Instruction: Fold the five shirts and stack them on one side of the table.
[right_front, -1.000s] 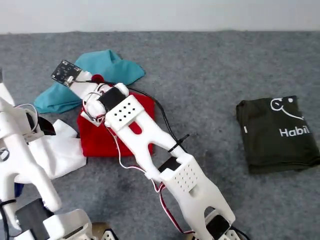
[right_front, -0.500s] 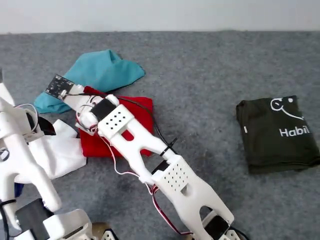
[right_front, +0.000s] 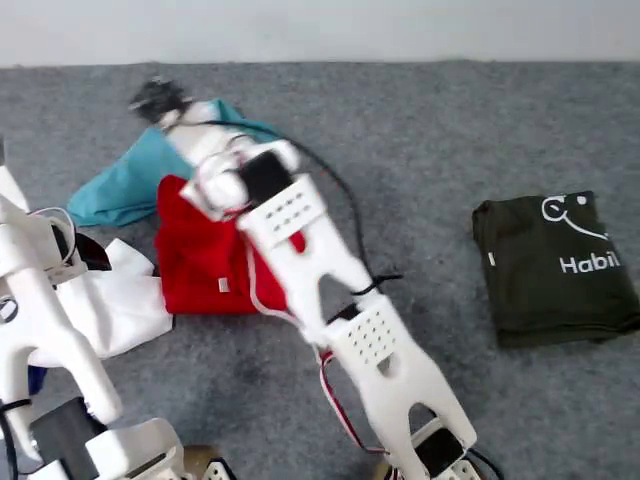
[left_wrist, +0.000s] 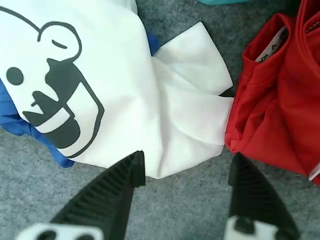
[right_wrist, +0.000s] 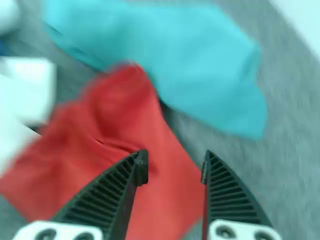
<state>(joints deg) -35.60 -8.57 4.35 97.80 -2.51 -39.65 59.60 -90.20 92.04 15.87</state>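
Nearest, at the left of the grey table (right_front: 420, 150), the left claw (left_wrist: 187, 157) hangs over the cloth heap. Its two dark fingers (left_wrist: 120, 182) are spread wide with nothing between them. The near hem of the white shirt (left_wrist: 125, 90) lies right under the gap between the tips, with bare table nearer than that. This shirt is crumpled, print side up, and rests on top of a blue shirt (left_wrist: 15, 120) that sticks out from under it on its left.

Just to the right, touching the white shirt's sleeve, lies the red shirt (right_front: 205, 260), loosely bunched with a label showing at its near edge. It sits close beside one finger of the left claw, but I can't tell whether they touch.

The right arm (right_front: 380, 350) runs from the near edge toward the far left, across the red shirt. The right claw (right_wrist: 175, 155) is also parted, though less widely, and grips nothing. The red shirt is directly beneath its tips.

Past those tips, farther and to the left, the teal shirt (right_front: 125, 185) lies unfolded, against the red shirt's far edge.

Well apart at the right, the dark green shirt (right_front: 555, 270) lies folded into a neat rectangle.
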